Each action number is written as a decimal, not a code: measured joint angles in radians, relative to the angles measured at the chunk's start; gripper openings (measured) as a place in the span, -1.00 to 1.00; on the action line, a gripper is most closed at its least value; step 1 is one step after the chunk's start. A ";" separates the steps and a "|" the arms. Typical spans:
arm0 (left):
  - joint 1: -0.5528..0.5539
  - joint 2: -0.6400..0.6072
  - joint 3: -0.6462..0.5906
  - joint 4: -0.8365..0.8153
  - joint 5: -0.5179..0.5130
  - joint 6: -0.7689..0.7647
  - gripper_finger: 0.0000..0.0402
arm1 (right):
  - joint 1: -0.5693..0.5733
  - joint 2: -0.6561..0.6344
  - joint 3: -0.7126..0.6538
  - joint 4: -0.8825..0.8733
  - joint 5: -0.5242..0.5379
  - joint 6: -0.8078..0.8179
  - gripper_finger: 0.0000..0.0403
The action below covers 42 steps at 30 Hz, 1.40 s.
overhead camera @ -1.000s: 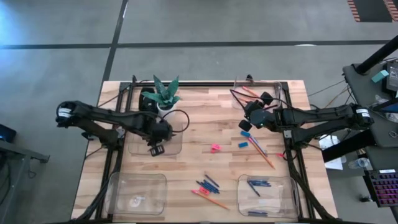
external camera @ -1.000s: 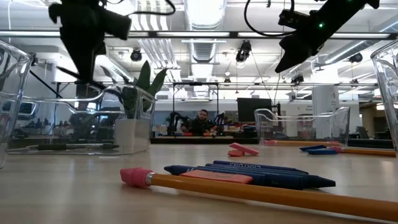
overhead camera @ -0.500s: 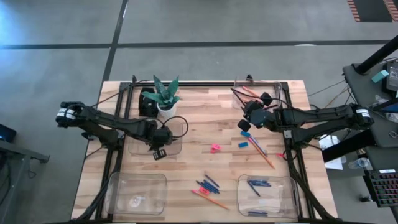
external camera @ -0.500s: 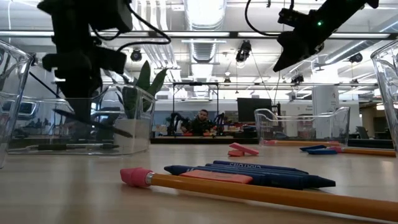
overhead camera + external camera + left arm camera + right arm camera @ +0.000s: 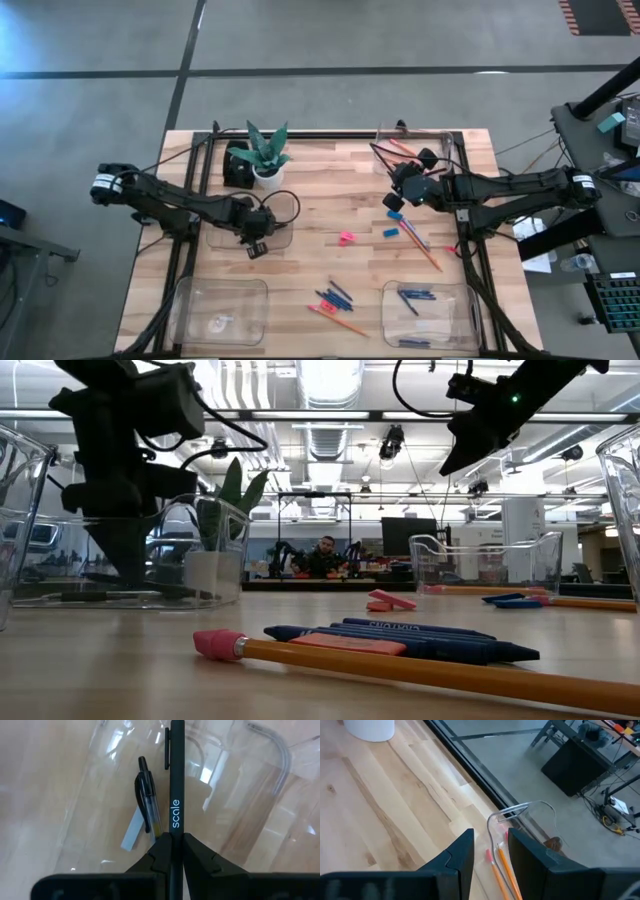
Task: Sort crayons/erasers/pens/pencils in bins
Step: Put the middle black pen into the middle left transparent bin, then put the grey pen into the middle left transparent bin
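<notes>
A black pen (image 5: 176, 795) printed "scale" is pinched between the fingers of the left gripper (image 5: 172, 851), low over the clear bin (image 5: 285, 238) beside the potted plant (image 5: 266, 155), where another black pen (image 5: 149, 810) already lies. The right gripper (image 5: 491, 849), fingers parted and empty, hangs near the far bin (image 5: 520, 809) holding orange pencils (image 5: 506, 870).

Four clear shallow bins (image 5: 218, 312) sit near the table's corners, while blue crayons (image 5: 338, 294), an orange pencil (image 5: 338, 321) and small pink (image 5: 346, 238) and blue erasers (image 5: 391, 232) lie scattered between them.
</notes>
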 joint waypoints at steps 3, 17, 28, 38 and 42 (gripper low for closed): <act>0.000 0.007 -0.010 0.021 0.000 0.000 -0.92 | 0.000 0.000 0.000 0.000 0.000 0.000 -0.45; 0.001 0.005 -0.002 0.006 0.000 -0.077 -0.40 | 0.000 -0.005 0.000 -0.015 0.001 0.012 -0.45; 0.001 0.000 0.167 -0.216 -0.002 -0.105 -0.30 | 0.000 -0.011 0.093 -0.434 -0.214 0.334 -0.45; 0.000 0.000 0.351 -0.224 -0.019 -0.104 -0.30 | 0.000 0.011 0.039 -0.610 -0.420 0.538 -0.45; 0.000 0.000 0.427 -0.200 -0.024 -0.103 -0.30 | 0.000 0.013 0.002 -0.622 -0.484 0.618 -0.45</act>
